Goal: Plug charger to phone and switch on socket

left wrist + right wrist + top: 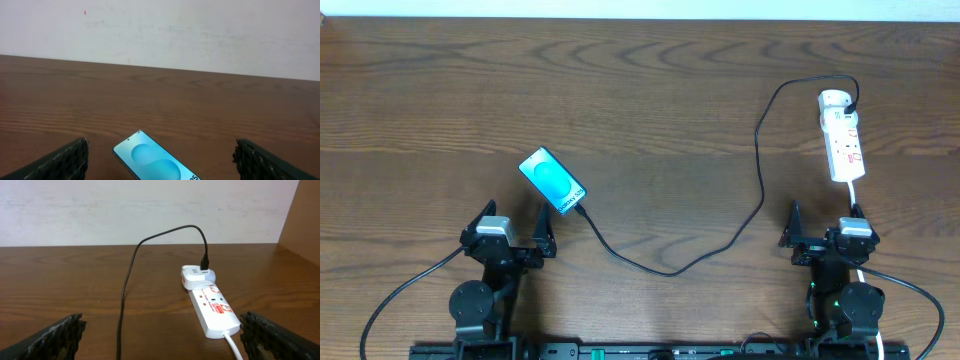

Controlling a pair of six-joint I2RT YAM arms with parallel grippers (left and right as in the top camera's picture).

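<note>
Charger (760, 170) cable runs in a long loose loop across the desk (650, 90). Its small tip meets the near end of the phone (552, 181), and its black plug sits in a white adapter on the far, rounded end of the socket (844, 140). Whether the tip is fully seated cannot be told. The phone lies flat and angled, screen lit cyan, left of centre; the socket lies far right, well apart from it. The left end effector (515, 218) and the right end effector (823, 222) sit at the near edge, each spread wide and holding nothing, with nothing between them and their targets. The desk is dark wood grain, and an off-white wall (200, 35) stands behind it.
</note>
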